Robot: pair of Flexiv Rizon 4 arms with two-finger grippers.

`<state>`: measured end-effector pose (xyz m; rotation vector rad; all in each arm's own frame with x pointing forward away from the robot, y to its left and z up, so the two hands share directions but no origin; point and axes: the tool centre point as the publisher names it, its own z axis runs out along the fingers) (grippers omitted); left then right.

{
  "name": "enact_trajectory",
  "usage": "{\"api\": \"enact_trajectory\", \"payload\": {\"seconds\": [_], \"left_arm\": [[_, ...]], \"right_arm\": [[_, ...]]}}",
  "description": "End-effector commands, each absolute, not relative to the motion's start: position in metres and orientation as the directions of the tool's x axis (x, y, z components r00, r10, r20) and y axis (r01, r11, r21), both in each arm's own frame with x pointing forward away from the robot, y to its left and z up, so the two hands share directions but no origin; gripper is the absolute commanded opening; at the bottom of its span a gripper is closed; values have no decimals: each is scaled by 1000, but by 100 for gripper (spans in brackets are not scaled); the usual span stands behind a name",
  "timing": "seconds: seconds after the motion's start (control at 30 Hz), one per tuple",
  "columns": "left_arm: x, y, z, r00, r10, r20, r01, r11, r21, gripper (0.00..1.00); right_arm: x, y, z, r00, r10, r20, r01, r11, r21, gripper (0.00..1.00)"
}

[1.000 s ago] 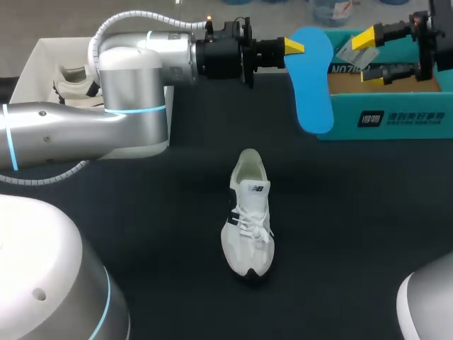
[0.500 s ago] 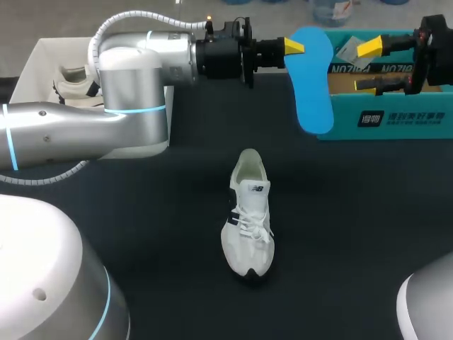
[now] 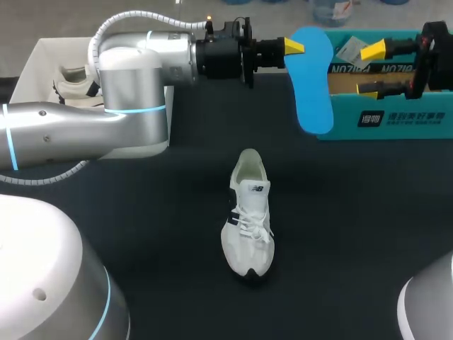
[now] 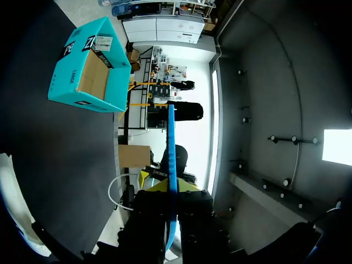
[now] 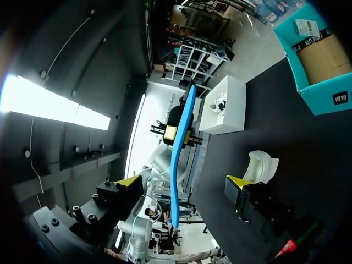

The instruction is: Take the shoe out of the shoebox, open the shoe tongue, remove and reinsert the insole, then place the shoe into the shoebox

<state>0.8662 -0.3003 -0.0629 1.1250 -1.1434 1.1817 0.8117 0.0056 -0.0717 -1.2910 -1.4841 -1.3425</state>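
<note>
Where left gripper (image 3: 297,47) clamps it, insole (image 3: 316,85) is hidden

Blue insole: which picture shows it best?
The head view. There the blue insole shows its whole flat face, held up by the left claw. The left wrist view shows only its thin edge in that claw. The right wrist view shows a narrow edge-on strip.

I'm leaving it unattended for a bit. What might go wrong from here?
The left gripper holds the insole near one end only, in mid-air; it may slip or swing. The shoe lies loose, no gripper on it, so pushing the insole in might shove it.
</note>
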Motion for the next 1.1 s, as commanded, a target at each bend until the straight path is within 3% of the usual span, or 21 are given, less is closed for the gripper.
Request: {"api": "enact_trajectory", "payload": {"seconds": [0.03, 0.67, 0.83, 1.0, 1.1], "left_arm": [[866, -302, -63, 40, 86, 996, -998, 55, 35, 0], [866, -302, -63, 40, 86, 996, -998, 55, 35, 0], [878, -299, -69, -234, 197, 952, -972, -24, -234, 0], [878, -294, -67, -470, 260, 844, -876, -16, -483, 0], [876, -297, -65, -449, 203, 870, -886, 24, -463, 0]], "right_arm": [[813, 2, -71, -211, 205, 956, 972, -55, 227, 100], [813, 1, -70, -179, 202, 963, 978, -67, 196, 100], [813, 1, -70, -179, 202, 963, 978, -67, 196, 100], [813, 1, -70, -179, 202, 963, 978, -67, 196, 100], [813, 1, -70, -179, 202, 963, 978, -67, 196, 100]]}}
